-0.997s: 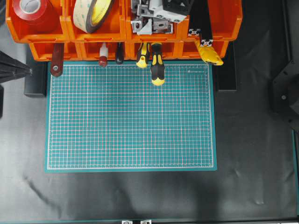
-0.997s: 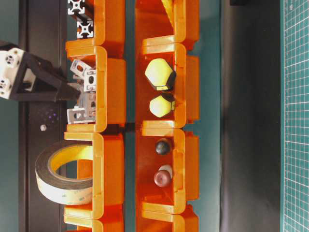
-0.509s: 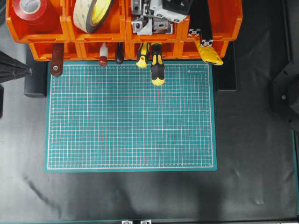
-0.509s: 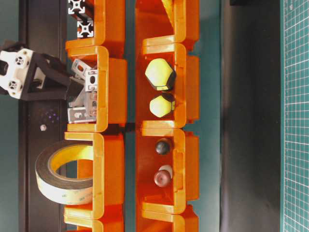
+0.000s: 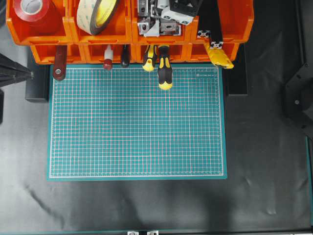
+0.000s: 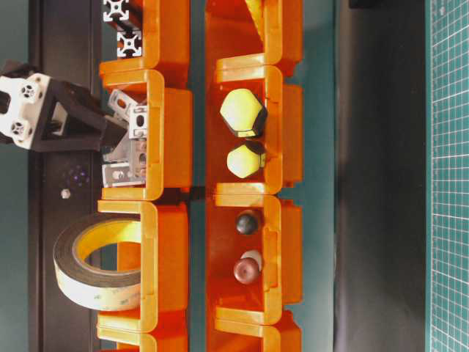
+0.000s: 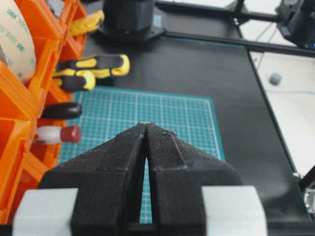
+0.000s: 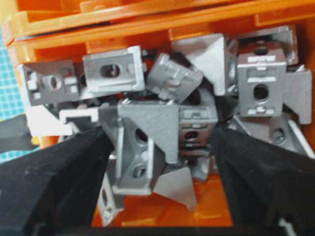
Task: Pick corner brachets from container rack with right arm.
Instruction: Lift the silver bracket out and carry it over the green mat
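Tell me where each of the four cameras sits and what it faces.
Overhead: looks down on the cutting mat; right gripper in the container rack.
Table-level: picture turned sideways, facing the rack fronts.
Left wrist: shut left gripper above the mat.
Right wrist: fingers astride corner brachets.
All views share the rack.

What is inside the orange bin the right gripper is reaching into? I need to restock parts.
A loose heap of corner brachets fills the container rack bin; the right gripper straddles one. Lower pieces and most of the floor are covered.

Even, bright light throughout; the right wrist close-up is soft, with blurred black foreground edges
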